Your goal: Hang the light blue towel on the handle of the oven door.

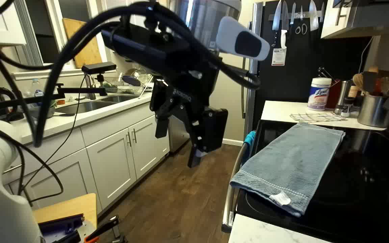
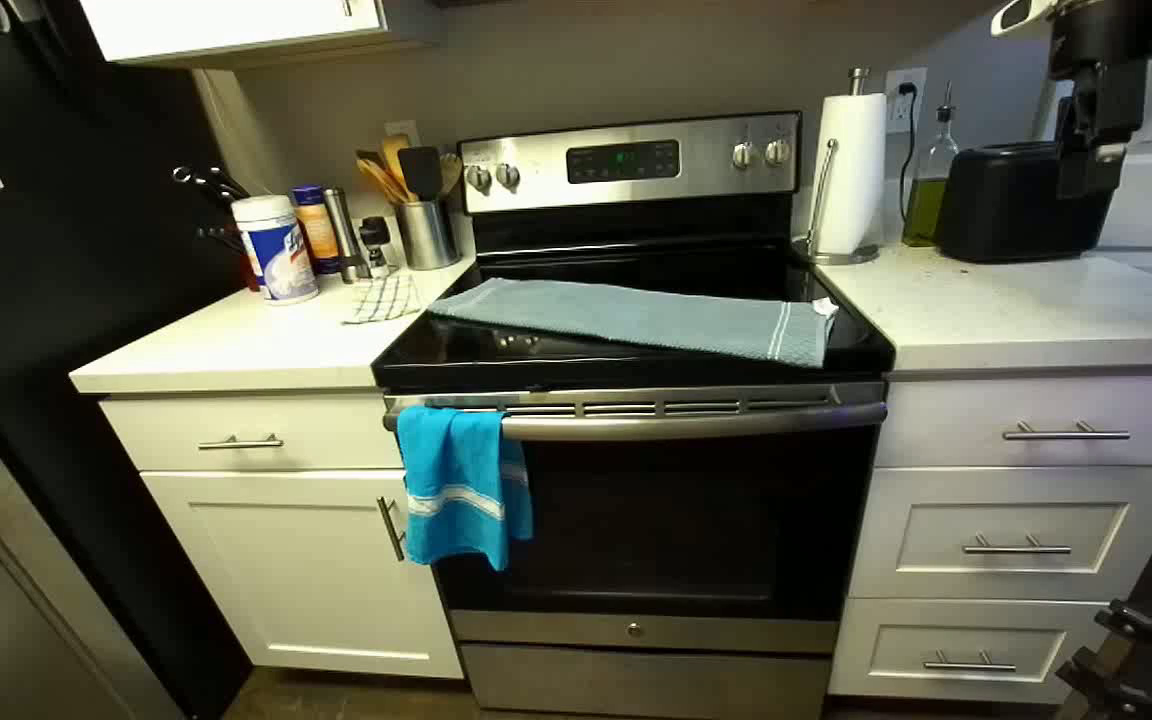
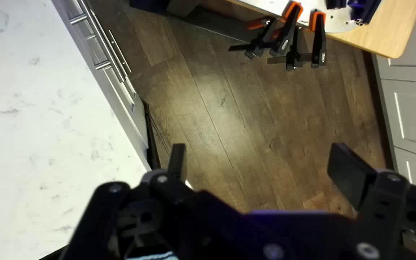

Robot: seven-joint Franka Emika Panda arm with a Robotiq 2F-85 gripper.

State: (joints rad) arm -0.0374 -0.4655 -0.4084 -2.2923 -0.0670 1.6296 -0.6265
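The light blue towel (image 1: 287, 165) lies flat on the black stove top, stretched from side to side, with a white tag at one end (image 2: 636, 318). Only a sliver of the towel (image 3: 154, 256) shows at the bottom edge of the wrist view. Below the stove top's front, the silver handle of the oven door (image 2: 696, 428) runs across the oven; its near end (image 1: 229, 202) shows too. My gripper (image 1: 177, 146) hangs in the air over the floor side, away from the towel. Its jaws are wide open with only floor between them (image 3: 256, 155).
A bright blue cloth (image 2: 456, 490) hangs on the handle's end near the fridge (image 1: 309, 67). A paper towel roll (image 2: 851, 175) and black toaster (image 2: 1001, 200) stand beside the stove. Clamps (image 3: 291, 43) stick out from a wooden table (image 3: 392, 36) below.
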